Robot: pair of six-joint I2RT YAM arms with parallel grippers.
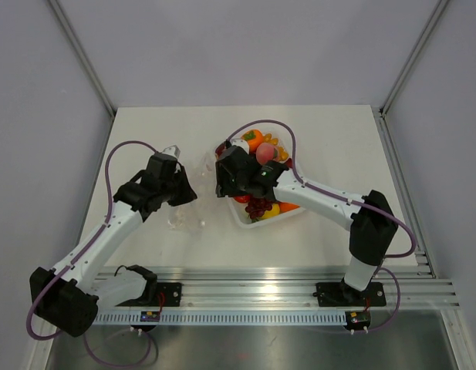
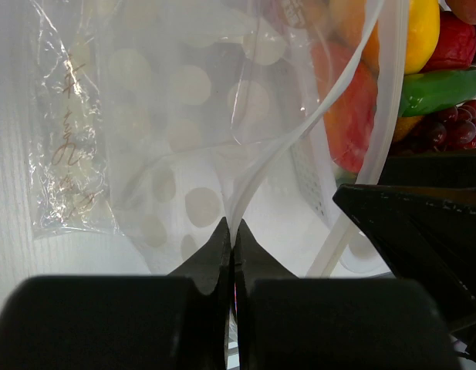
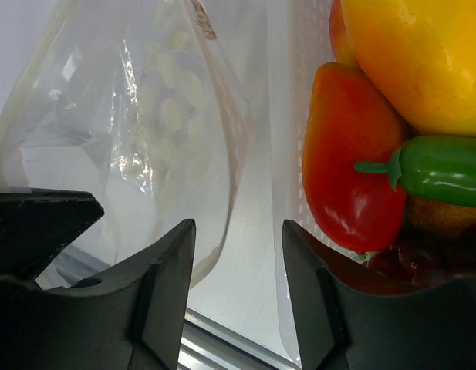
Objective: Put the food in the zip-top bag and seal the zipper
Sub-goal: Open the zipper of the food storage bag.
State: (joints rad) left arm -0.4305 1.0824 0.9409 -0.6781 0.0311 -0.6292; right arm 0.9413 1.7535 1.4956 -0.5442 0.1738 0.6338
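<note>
Mid-counter, the left gripper (image 2: 231, 231) is closed, pinching the mouth edge of the bag (image 2: 168, 139); the right gripper (image 3: 238, 262) sits open between bag and food (image 3: 353, 169).

left black two-finger gripper (image 2: 231, 233): pinched tight on rim of clear crinkly zip-top bag (image 2: 168, 139) | right black two-finger gripper (image 3: 238, 239): jaws apart, empty | both arms extended inward

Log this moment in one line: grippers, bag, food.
left gripper: shut on bag rim | right gripper: open, empty, between bag and tray | food: in tray | bag: unsealed
</note>
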